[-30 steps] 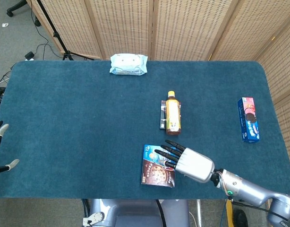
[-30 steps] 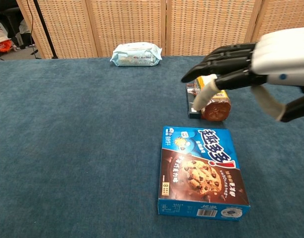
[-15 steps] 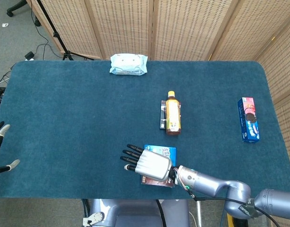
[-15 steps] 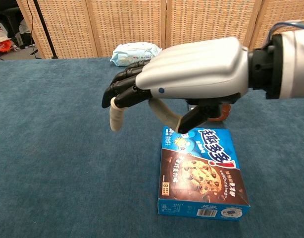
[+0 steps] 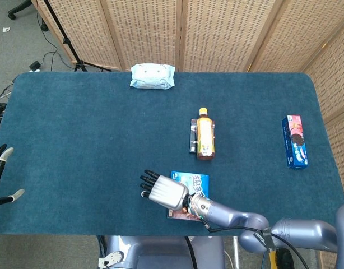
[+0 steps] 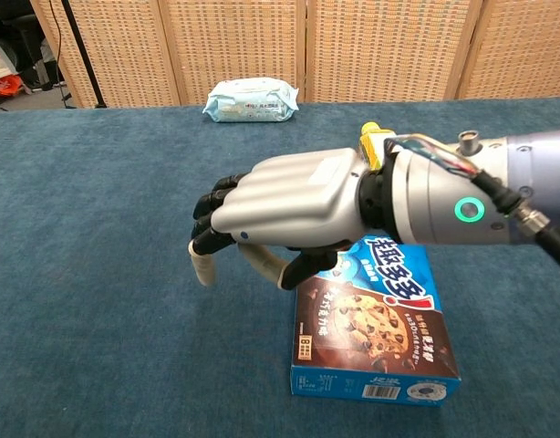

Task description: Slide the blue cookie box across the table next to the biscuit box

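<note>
The blue cookie box (image 6: 382, 330) lies flat near the table's front edge, its far end partly covered by my right hand (image 6: 285, 208). That hand hovers palm down over the box's left far corner, fingers spread and slightly curled past the left side, holding nothing. From above, the right hand (image 5: 160, 190) hides the left half of the cookie box (image 5: 199, 181). The biscuit box (image 5: 295, 142), blue with pink, lies far off at the right edge of the table. My left hand (image 5: 0, 175) shows only at the left border, off the table, fingers apart and empty.
A bottle (image 5: 204, 135) lies on a dark flat pack just beyond the cookie box, between it and the table's middle. A pale wipes pack (image 5: 153, 76) sits at the far edge. Blue cloth stretches from the cookie box to the biscuit box.
My right hand has swept left across the cookie box and dropped lower, from the box's right side to its left far corner. The box has not moved.
</note>
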{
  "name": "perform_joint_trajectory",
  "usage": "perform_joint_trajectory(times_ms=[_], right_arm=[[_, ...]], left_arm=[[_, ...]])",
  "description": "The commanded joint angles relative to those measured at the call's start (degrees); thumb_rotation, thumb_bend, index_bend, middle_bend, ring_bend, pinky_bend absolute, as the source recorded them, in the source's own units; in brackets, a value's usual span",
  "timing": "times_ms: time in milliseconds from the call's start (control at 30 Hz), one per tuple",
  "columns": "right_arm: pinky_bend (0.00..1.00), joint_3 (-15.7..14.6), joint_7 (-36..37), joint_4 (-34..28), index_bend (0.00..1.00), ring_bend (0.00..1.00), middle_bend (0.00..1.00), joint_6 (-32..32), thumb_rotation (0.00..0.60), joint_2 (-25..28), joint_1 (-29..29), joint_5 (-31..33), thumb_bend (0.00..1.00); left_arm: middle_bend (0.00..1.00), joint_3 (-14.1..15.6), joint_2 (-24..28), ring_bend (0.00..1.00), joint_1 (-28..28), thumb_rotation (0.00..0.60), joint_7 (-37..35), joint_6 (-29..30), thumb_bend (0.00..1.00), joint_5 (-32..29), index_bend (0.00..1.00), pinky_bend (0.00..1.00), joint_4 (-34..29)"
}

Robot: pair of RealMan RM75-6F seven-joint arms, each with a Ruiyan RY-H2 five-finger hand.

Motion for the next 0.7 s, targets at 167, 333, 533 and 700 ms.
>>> perform_joint_trajectory(times_ms=[167,333,533,700], right_arm=[[0.05,-3.8,-10.2,-0.2,0.31,0.09,0.23,3.5,0.600,-3.6,2.9,10.1,1.00],[0.09,-7.3,-16.2,-1.9,0.35,0.13,0.26,6.2,0.600,-3.6,4.9,15.8,1.00],[0.09,-11.8,-21.5,-4.7,0.42,0.18,0.33,8.9,0.600,-1.1,5.9,18.6,1.00],[0.09,-14.4,-23.6,-6.5,0.48,0.21,0.40,10.2,0.600,0.8,6.3,18.2,1.00]], left_arm=[[0.00,-0.4,0.0,0.00,0.1,0.600,-0.2,-0.6,0.00,0.0,0.00,0.00,0.2],[0.00,-0.6,0.0,0.00,0.3,0.600,-0.4,-0.7,0.00,0.3,0.00,0.00,0.2],[0.00,-0.7,-0.1,0.00,0.3,0.600,-0.2,-1.1,0.00,0.6,0.00,0.00,0.2],[0.00,-0.8,-0.1,0.00,0.3,0.600,0.0,-1.4,0.00,0.8,0.00,0.00,0.1]])
